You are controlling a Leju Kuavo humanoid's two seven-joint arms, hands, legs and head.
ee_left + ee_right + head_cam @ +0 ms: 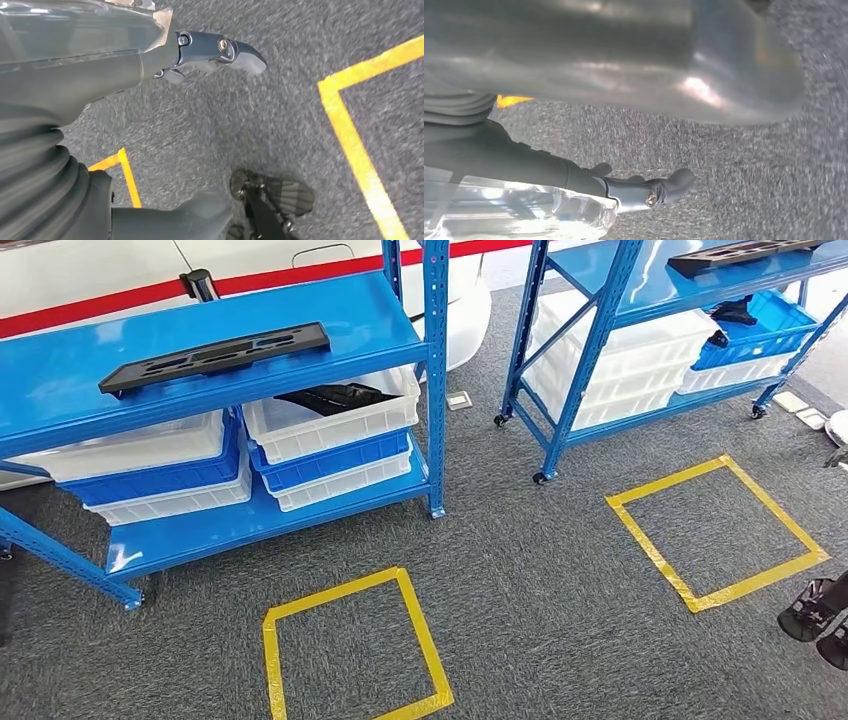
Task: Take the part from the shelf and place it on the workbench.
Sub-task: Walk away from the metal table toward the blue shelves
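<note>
Here, grey carpet (pixel 540 570) carries yellow tape squares (pixel 350 650); a black part (pixel 215 357) lies on the blue shelf (pixel 60 380) upper left. Both hands, left hand (pixel 210 52) and right hand (pixel 644 190), hang empty, fingers loosely extended.

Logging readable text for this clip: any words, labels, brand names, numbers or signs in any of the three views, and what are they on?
None: no words, numbers, labels or brand marks can be read in any view.
The black part on the blue shelf bears no lettering.
The white bins and blue bins show no labels.
The yellow tape squares on the carpet are plain outlines.
The red stripe on the white wall carries no text.
</note>
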